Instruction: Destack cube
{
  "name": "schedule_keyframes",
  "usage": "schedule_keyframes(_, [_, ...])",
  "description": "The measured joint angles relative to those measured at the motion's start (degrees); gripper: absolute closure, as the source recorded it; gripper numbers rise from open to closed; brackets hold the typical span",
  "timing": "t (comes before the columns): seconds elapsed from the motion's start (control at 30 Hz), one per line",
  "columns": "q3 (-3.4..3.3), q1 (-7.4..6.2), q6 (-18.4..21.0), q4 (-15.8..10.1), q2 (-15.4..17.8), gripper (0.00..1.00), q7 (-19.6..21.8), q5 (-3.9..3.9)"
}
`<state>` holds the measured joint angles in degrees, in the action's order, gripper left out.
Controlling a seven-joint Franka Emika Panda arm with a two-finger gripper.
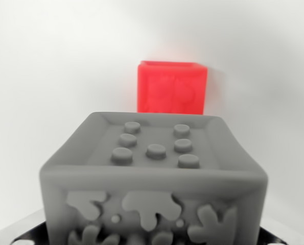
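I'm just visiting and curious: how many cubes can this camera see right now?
2. A grey cube fills the foreground, close to the camera; a red cube sits behind it, farther back. Others could be hidden behind the grey one.

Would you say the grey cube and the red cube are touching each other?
Cannot tell. The wrist view shows the grey cube overlapping the base of the red cube behind it, so any contact or gap there is hidden.

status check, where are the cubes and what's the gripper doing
Gripper not visible in wrist view, state unknown. Grey cube close to camera, studded face up. Red cube beyond it, apart, on white surface. Nothing between them.
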<state>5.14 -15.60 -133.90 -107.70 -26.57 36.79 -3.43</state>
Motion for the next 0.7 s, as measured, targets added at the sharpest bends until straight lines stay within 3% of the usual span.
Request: schedule_keyframes(0.7, [0.55, -1.05, -3.92, -8.29, 4.34, 1.00, 2.67, 0.00])
